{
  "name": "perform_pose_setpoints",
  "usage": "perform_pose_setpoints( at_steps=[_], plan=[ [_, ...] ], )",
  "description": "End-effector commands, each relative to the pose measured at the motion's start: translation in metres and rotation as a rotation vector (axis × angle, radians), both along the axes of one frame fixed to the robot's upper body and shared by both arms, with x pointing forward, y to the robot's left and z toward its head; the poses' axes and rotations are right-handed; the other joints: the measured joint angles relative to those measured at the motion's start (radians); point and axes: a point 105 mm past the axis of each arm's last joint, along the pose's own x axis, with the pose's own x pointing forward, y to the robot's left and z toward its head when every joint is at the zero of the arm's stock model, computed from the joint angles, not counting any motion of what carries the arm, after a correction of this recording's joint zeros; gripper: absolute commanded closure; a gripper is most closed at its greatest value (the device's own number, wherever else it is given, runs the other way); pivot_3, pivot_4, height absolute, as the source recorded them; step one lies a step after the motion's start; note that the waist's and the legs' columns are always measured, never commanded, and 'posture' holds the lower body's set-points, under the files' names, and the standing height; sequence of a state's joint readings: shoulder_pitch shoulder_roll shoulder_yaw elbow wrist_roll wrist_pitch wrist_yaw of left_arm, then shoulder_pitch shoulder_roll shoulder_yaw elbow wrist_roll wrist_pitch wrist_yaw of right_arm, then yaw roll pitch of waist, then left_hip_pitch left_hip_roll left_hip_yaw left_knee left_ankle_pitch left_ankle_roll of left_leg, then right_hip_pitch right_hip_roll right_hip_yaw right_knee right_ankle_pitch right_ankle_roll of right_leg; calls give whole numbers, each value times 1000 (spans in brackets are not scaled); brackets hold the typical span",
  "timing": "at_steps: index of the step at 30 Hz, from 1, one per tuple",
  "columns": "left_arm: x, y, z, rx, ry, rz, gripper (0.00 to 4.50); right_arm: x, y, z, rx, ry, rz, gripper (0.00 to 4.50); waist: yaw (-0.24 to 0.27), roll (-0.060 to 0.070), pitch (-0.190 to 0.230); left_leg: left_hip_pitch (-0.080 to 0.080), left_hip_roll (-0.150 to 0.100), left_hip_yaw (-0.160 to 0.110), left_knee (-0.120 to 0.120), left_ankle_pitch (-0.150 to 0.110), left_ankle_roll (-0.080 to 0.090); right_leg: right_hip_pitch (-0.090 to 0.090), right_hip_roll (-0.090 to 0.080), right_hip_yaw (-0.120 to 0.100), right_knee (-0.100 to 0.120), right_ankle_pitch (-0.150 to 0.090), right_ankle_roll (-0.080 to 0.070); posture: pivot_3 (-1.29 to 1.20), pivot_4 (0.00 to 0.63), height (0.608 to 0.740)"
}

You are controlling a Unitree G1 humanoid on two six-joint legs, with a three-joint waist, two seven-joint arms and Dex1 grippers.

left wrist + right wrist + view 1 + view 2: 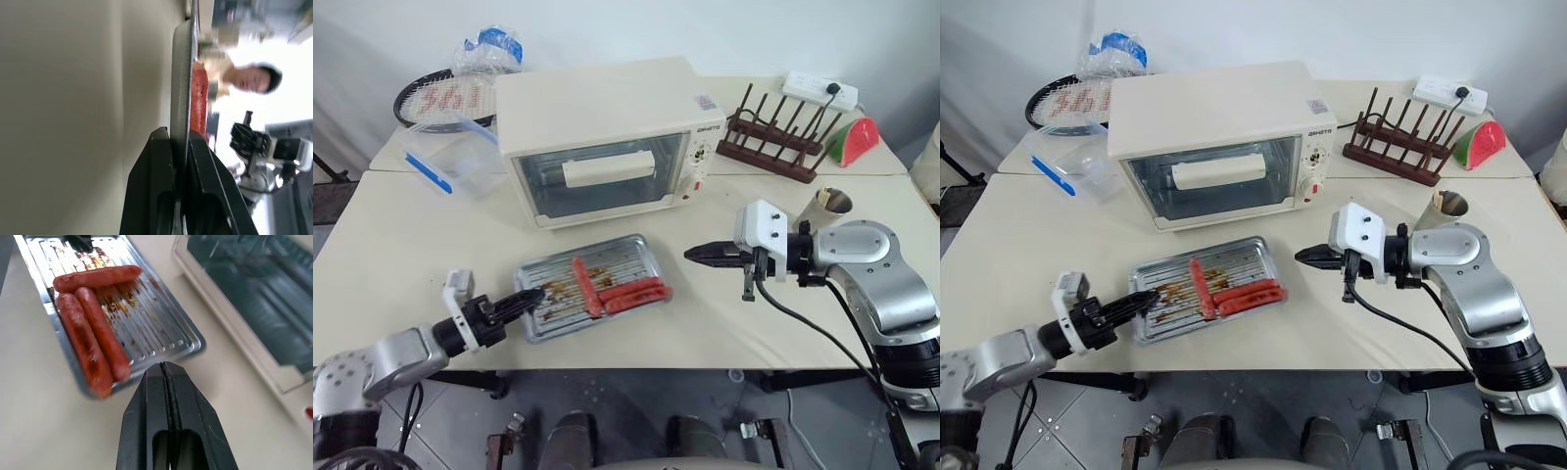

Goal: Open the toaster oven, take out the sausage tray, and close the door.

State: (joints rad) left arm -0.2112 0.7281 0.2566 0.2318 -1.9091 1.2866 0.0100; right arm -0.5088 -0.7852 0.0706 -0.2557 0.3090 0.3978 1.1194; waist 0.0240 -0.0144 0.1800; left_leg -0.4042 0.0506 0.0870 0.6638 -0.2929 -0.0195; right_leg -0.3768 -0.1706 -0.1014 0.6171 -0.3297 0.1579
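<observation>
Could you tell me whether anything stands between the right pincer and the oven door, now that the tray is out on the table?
Nothing visible does. The right pincer, shut, hangs over bare table, right of the sausage tray, which the left pincer grips. The door looks already closed.

Open cream tabletop (401,264): yours at 9 o'clock of the flat silver ridged sausage tray (626,250), and at 3 o'clock up to the black-fingered right gripper (690,254), which hangs with fingers together.

Narrow lane: between tray and the cream-white boxy toaster oven (597,108), whose glass door (602,176) stands shut, at the tray's 12 o'clock.

Obstacles: clear plastic box with blue lid (450,162) at the oven's 9 o'clock; dark wooden peg rack (773,132) at its 3 o'clock.

Tray's 8 o'clock corner: taken by the left gripper (530,297), clamped on its rim.
</observation>
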Motion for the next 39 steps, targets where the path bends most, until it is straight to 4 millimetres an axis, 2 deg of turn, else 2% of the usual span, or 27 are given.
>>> perform_pose_setpoints(
  at_steps=[1,5,13,18,22,26,30,32,34,39],
  plan=[
    [6,-12,4,-24,-7,-94,4500,-4,-4,13,4,-62,-27,4474,1,0,0,0,0,0,0,0,0,0,0,0,0,0,0,0,150,740],
    [15,-32,-2,49,18,-233,4500,-5,-9,12,3,-65,-64,4474,13,0,0,0,-1,0,0,1,0,0,0,0,0,0,0,0,150,740],
    [37,-58,-13,103,19,-320,4500,-4,-22,12,-4,-82,-135,4474,56,4,-2,0,-1,-1,2,3,1,2,0,-1,1,1,0,0,150,740],
    [45,-63,-21,115,23,-318,4500,-6,-33,11,-11,-76,-175,4474,61,7,-4,0,-2,-1,2,3,1,2,0,-1,0,2,1,0,150,740],
    [46,-69,-28,97,67,-334,3339,-9,-49,4,-32,-61,-225,4500,60,8,-5,0,-2,-1,2,3,2,3,0,-1,-1,3,2,0,150,740],
    [44,-68,-31,119,84,-353,2131,-8,-50,7,-23,-70,-237,4500,53,8,-5,0,-2,-1,2,3,2,3,0,-1,-1,3,2,0,150,740],
    [45,-64,-29,137,73,-348,1127,-7,-51,8,-25,-75,-243,4500,53,8,-5,0,-2,-1,2,3,2,3,0,-1,-1,3,2,0,150,740],
    [45,-60,-28,157,58,-343,632,-7,-52,8,-27,-75,-243,4500,52,8,-5,0,-2,-1,2,3,2,3,0,-1,-1,3,2,0,150,740],
    [45,-41,-21,232,11,-313,127,-9,-56,8,-46,-64,-235,4500,51,8,-5,0,-2,-1,2,3,2,3,0,-1,-1,3,2,0,150,740],
    [45,-7,-2,379,-91,-263,26,-12,-66,4,-81,-22,-208,4500,9,6,-4,1,-1,0,-1,3,1,1,0,-1,-1,3,2,0,150,740]
  ],
)
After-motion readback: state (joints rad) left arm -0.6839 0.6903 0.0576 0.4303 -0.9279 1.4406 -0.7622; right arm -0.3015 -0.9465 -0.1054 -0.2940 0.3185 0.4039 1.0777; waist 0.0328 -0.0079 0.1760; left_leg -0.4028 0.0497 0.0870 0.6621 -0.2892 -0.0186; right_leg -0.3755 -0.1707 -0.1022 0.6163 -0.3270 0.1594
